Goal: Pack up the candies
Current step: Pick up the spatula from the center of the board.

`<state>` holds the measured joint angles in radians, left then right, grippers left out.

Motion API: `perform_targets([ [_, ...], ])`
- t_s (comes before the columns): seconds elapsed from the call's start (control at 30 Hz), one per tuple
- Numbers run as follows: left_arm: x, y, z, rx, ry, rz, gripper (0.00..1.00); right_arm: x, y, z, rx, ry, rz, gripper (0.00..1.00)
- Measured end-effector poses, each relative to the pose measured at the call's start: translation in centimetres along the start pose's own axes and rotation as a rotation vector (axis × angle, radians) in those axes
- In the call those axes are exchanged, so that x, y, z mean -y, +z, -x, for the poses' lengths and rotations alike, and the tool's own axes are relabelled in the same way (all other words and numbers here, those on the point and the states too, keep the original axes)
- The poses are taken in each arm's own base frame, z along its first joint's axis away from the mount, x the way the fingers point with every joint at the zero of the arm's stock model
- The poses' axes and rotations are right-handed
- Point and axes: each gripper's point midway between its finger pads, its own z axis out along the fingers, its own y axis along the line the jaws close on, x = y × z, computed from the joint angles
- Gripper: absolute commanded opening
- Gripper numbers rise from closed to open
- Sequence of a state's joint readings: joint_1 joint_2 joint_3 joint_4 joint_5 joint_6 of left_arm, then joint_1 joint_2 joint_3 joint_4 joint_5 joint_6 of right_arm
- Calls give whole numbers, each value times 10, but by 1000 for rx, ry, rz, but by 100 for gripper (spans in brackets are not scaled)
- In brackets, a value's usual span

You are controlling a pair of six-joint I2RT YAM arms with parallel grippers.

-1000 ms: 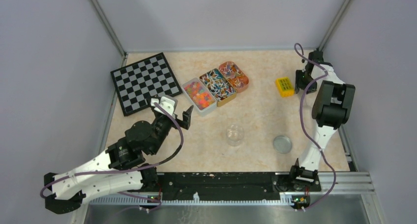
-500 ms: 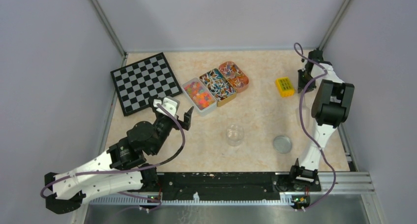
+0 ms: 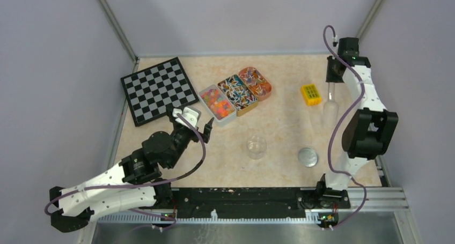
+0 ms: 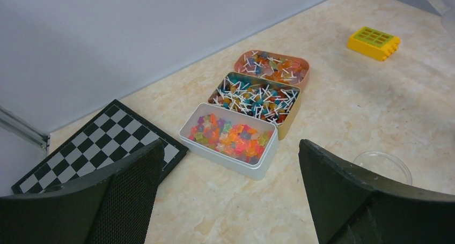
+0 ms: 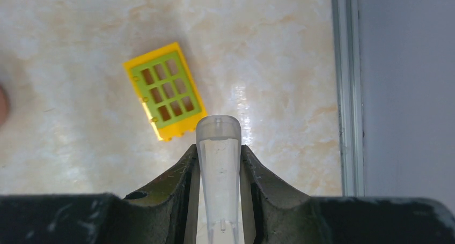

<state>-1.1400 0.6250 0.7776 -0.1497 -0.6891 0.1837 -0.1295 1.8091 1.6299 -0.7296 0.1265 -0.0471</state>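
The candies [image 3: 217, 103] are tiny coloured star sweets filling a white tin [image 3: 227, 119]; they also show in the left wrist view [image 4: 232, 137]. My left gripper [image 3: 196, 123] is open and empty, just near-left of that tin, with the tin between its fingertips in its own view [image 4: 229, 147]. My right gripper [image 3: 332, 79] is at the far right, shut on a clear plastic scoop-like tool [image 5: 218, 163] that hangs down from it [image 3: 330, 108]. A clear glass jar [image 3: 256, 146] stands open mid-table, its round lid [image 3: 308, 156] to its right.
Two more tins, gold [image 3: 237, 93] and pink [image 3: 255, 82], hold sweets with white sticks behind the white tin. A chessboard [image 3: 158, 89] lies at the far left. A yellow block with green squares [image 3: 310, 94] lies below the right gripper [image 5: 166, 91].
My right arm has risen and straightened, lifting the clear tool beside the yellow block. My left gripper has crept right, toward the white tin.
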Motion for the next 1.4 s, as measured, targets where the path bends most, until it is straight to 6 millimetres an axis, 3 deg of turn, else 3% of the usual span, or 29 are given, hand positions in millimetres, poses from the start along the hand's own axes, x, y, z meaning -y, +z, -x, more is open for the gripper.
perform_targets([
  [0.23,20,8,-9,-32,-5,-64,99,-60,-71,19,145,-16,161,16],
  [0.47,58,22,-9,-93,-106,-168,99,-162,-149,-2,326,11,582,17],
  [0.6,71,22,-1,-94,-206,-213,93,-194,-193,-12,454,117,847,18],
  [0.83,89,20,32,-13,-384,-303,91,-223,-256,-29,590,286,1247,18],
  [1.0,102,27,45,22,-382,-364,88,-241,-301,-48,626,293,1486,17],
  [1.1,117,35,47,19,-323,-426,80,-241,-318,-55,656,309,1576,17],
  [1.23,130,47,48,-1,-269,-522,81,-240,-335,-67,693,315,1670,19],
  [1.4,122,58,55,-8,-288,-632,76,-230,-356,-75,787,302,1747,20],
])
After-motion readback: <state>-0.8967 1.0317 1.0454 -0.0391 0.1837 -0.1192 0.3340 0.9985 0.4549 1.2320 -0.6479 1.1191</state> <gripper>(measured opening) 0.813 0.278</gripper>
